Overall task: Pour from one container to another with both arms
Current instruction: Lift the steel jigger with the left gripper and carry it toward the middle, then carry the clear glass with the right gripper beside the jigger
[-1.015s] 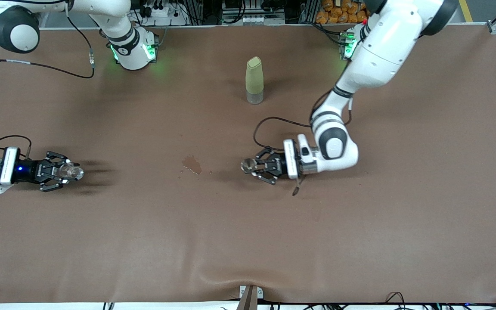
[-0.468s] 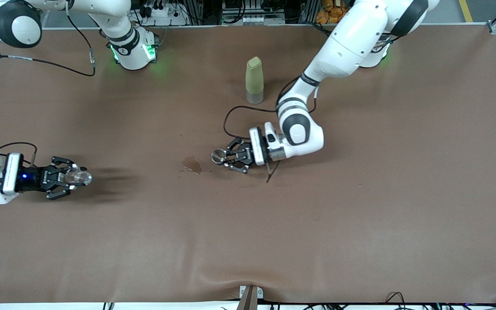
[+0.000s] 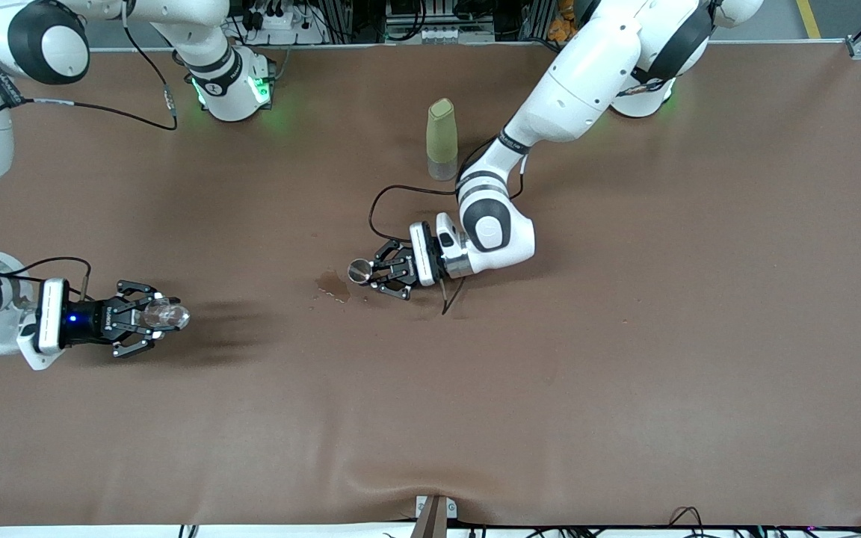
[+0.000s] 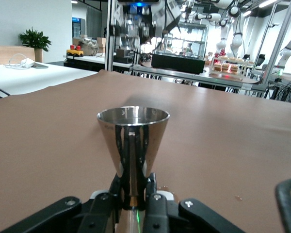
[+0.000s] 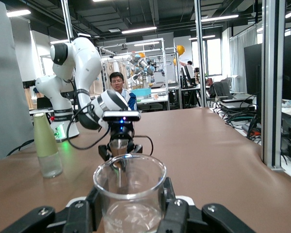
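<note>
My left gripper [image 3: 372, 273] is shut on the waist of the silver metal jigger [image 3: 359, 271], upright over the middle of the table beside a wet stain [image 3: 333, 285]. In the left wrist view the jigger [image 4: 132, 143] stands upright between my fingers [image 4: 157, 201]. My right gripper [image 3: 148, 318] is shut on the tiny clear cup [image 3: 165, 315], held upright over the right arm's end of the table. In the right wrist view the clear cup [image 5: 130, 191] fills the foreground, and the left gripper with the jigger [image 5: 119, 145] shows past it.
A tall olive-green bottle [image 3: 442, 140] with a clear base stands farther from the front camera than the jigger, near the left arm's forearm. It also appears as the bottle [image 5: 44, 145] in the right wrist view. A cable [image 3: 389, 196] loops off the left wrist.
The left gripper has carried the jigger toward the right arm's end, up to the stain. The right gripper has carried the cup a short way toward the table's middle.
</note>
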Robot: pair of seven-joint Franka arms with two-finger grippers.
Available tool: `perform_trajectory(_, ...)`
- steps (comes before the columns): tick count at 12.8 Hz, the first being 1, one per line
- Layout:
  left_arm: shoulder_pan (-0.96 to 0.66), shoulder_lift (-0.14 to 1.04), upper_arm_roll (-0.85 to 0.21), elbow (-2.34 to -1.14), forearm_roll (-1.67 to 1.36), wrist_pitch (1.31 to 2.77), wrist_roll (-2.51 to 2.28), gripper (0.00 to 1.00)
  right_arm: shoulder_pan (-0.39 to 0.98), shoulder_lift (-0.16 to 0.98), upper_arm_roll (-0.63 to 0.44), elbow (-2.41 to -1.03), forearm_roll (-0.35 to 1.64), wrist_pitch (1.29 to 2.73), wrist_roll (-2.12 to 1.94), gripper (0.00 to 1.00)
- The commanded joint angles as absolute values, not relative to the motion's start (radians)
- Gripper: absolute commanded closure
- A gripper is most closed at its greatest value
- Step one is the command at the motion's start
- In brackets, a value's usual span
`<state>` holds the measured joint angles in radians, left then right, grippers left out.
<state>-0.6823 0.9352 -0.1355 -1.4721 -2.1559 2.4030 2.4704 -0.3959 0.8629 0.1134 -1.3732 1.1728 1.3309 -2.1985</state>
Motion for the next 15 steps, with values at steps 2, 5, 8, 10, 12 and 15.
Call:
perform_trajectory(2, -0.721, 0.982, -0.123, -1.382, -2.201, 2.459, 2.485, 1.00, -0.328, 0.781, 0.109, -1.442, 1.239, 1.400, -2.158, 0.58)
perform_trajectory(5, -0.726, 0.983, -0.123, -1.382, -2.204, 2.461, 2.485, 1.00, -0.281, 0.715, 0.109, -1.560, 1.285, 1.478, -2.166, 0.58)
perform_trajectory(8, -0.727, 0.985, -0.123, -1.381, -2.204, 2.471, 2.485, 1.00, -0.213, 0.602, 0.109, -1.742, 1.386, 1.569, -2.181, 0.58)
perform_trajectory(10, -0.729, 0.985, -0.123, -1.381, -2.206, 2.477, 2.485, 1.00, -0.183, 0.523, 0.109, -1.830, 1.400, 1.638, -2.195, 0.59)
perform_trajectory(12, -0.729, 0.985, -0.124, -1.381, -2.206, 2.482, 2.485, 1.00, -0.167, 0.508, 0.110, -1.880, 1.433, 1.640, -2.198, 0.60)
perform_trajectory(15, -0.729, 0.985, -0.123, -1.381, -2.206, 2.483, 2.485, 1.00, -0.103, 0.471, 0.109, -1.992, 1.528, 1.670, -2.238, 0.61)
